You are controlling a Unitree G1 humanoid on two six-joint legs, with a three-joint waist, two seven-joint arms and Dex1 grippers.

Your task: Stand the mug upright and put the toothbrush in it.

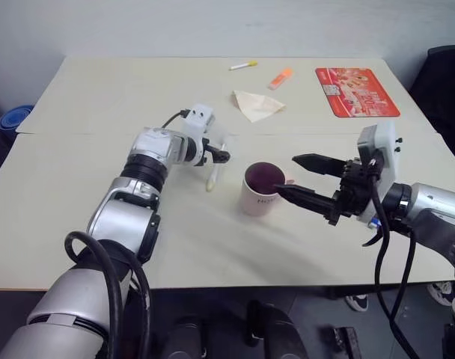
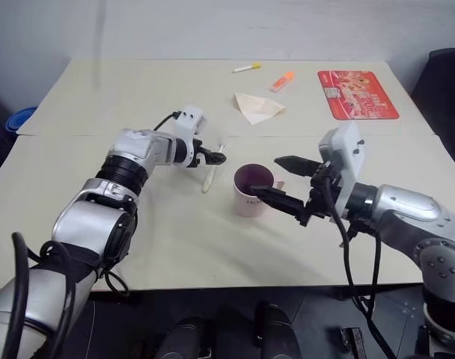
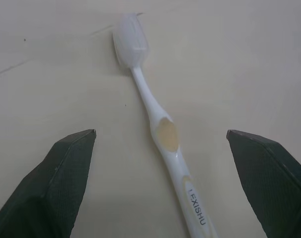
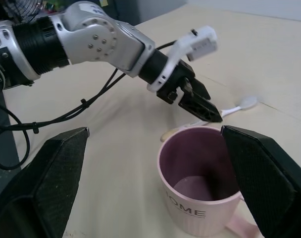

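Right gripper [image 1: 301,179], jaws released, hangs beside the upright mug [image 1: 260,189] at centre frame; left gripper [image 3: 160,186], jaws spread over the flat toothbrush [image 3: 158,131], may skid it away.

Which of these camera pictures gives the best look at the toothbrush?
The left wrist view: the toothbrush lies flat on the table, seen from bristle head down its handle. The two eye views show it partly behind the left gripper; the right wrist view shows its head and much of its handle, beyond the mug.
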